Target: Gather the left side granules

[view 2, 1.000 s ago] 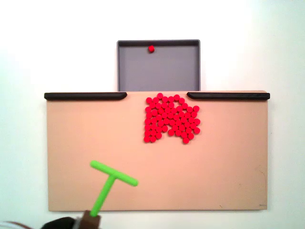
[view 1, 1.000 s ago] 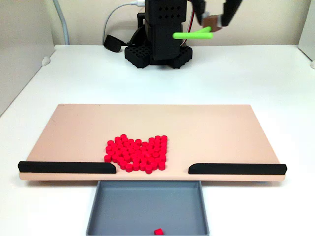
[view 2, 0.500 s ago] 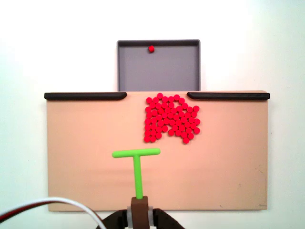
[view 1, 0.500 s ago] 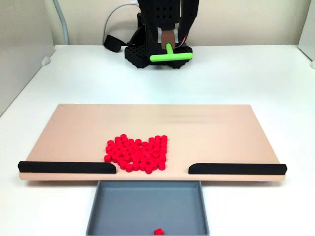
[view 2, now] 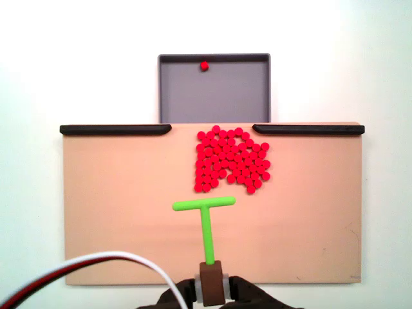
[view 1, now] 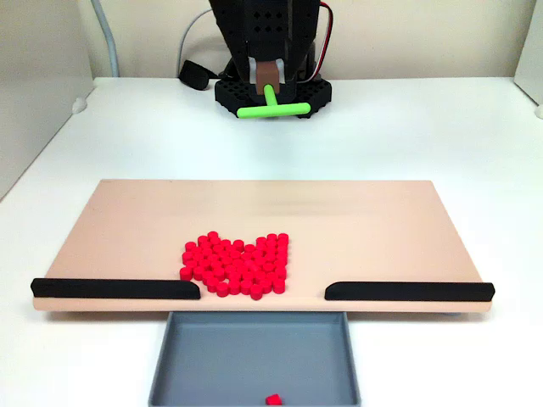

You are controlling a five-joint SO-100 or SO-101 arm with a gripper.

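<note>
A dense cluster of bright red granules (view 1: 234, 264) (view 2: 230, 159) lies on the tan board (view 1: 356, 220) (view 2: 116, 206), close to the gap between the two black rails. One more red granule (view 1: 272, 399) (view 2: 204, 65) sits in the grey tray. My gripper (view 1: 269, 78) (view 2: 211, 288) is shut on the brown block at the end of a green T-shaped stick (view 1: 272, 108) (view 2: 206, 219). In a fixed view from above, the stick's crossbar hangs just below the cluster, apart from it. The fingers are visible on either side of the brown holder block.
Two black rails (view 1: 114, 288) (view 1: 409, 291) line the board's edge on either side of the gap. The grey tray (view 1: 204, 373) (view 2: 238, 96) sits beyond that gap. The arm's black base (view 1: 271, 89) stands behind the board. A red and white cable (view 2: 84, 270) curves in.
The gripper has swung the green stick across the board toward the middle and closer to the red cluster. The granules have not moved.
</note>
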